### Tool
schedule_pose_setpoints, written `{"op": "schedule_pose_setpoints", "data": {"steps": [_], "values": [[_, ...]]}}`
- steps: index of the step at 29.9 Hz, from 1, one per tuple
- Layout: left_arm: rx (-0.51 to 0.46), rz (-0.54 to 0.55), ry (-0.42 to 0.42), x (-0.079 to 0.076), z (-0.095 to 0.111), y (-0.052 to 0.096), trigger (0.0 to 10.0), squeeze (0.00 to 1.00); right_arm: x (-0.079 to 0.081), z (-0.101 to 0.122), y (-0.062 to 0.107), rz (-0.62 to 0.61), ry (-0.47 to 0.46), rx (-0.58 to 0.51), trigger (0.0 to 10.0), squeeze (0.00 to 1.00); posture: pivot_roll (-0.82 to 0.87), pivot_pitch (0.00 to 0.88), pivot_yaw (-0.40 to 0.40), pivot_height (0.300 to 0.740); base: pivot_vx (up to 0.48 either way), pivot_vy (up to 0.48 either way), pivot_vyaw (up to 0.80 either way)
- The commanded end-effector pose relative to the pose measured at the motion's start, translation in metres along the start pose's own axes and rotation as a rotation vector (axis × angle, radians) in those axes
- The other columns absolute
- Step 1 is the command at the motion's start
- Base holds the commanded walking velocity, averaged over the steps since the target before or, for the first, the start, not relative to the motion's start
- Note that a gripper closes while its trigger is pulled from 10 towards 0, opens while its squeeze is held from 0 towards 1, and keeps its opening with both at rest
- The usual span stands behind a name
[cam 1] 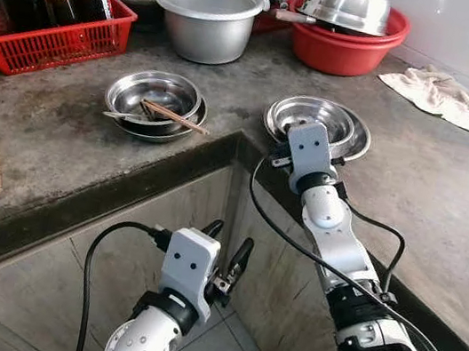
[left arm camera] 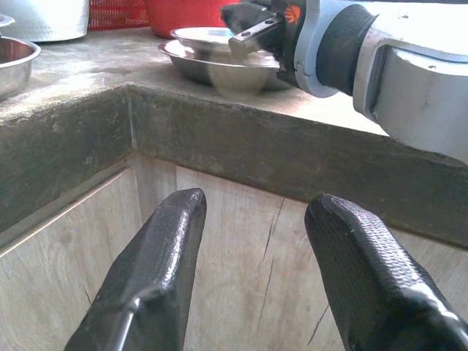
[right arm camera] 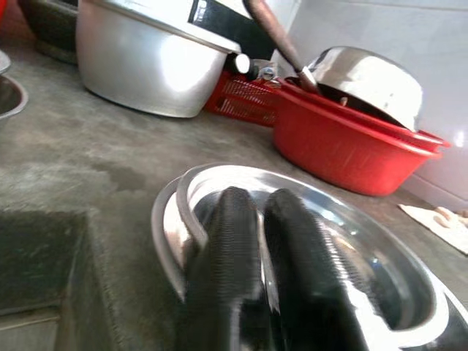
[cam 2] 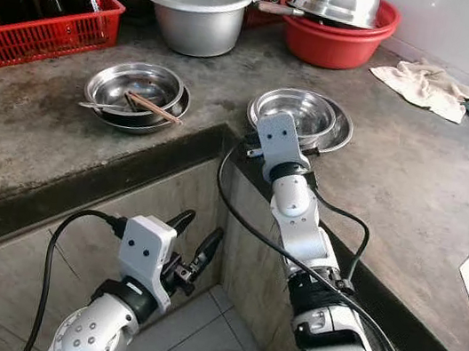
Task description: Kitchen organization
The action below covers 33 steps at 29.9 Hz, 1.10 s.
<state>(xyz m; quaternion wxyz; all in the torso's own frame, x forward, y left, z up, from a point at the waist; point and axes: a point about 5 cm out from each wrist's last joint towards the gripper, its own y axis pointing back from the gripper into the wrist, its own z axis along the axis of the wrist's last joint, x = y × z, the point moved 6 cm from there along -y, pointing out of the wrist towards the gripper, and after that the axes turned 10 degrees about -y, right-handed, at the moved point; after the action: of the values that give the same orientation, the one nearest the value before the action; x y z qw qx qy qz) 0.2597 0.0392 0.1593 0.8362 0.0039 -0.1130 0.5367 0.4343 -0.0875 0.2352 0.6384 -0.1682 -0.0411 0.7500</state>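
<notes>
The right claw is at the near edge of the stacked steel bowls, which sit on the gray bench close to its corner. In the right wrist view its two fingers are almost together, and they reach over the near rim of the top bowl, side by side. I don't think it has hold of that rim, but the picture is too blurry to be sure.

The left claw hangs in front of the cupboard, below the bench corner. Its fingers are wide apart and hold nothing.

On the other side of the corner from the stacked bowls is another steel bowl with chopsticks and a spoon in it. Behind the stacked bowls, by the wall, are a big silver pot and a red tub with a shiny upside-down bowl on top. A red basket of bottles is beyond the chopstick bowl. A cloth lies off to the stacked bowls' right.

What could go wrong? The steel is smooth and the claw can only pinch a thin rim. If it lifts fast, the bowl could tip and slip out. The lower bowl might stick and come up too, then drop. The stack is near the edge, so a pull toward the robot could send a bowl to the floor.
</notes>
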Motion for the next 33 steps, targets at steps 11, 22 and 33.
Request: {"op": "schedule_pose_setpoints", "data": {"steps": [11, 22, 33], "values": [[-0.005, 0.011, -0.016, 0.002, 0.002, -0.002, 10.0, 0.0, -0.004, 0.013, -0.004, -0.025, -0.03, -0.04, 0.0, 0.0, 0.11, 0.16, -0.028, 0.74, 0.0, 0.0, 0.0], [-0.004, 0.013, -0.017, 0.003, 0.001, -0.003, 10.0, 0.0, 0.002, 0.013, -0.003, 0.001, -0.039, -0.042, 10.0, 1.0, 0.11, 0.158, -0.029, 0.74, 0.0, 0.0, 0.0], [-0.005, 0.014, -0.016, 0.003, 0.001, -0.003, 10.0, 0.0, 0.002, 0.008, 0.002, 0.026, -0.007, -0.033, 10.0, 0.0, 0.11, 0.159, -0.029, 0.74, 0.0, 0.0, 0.0]]}}
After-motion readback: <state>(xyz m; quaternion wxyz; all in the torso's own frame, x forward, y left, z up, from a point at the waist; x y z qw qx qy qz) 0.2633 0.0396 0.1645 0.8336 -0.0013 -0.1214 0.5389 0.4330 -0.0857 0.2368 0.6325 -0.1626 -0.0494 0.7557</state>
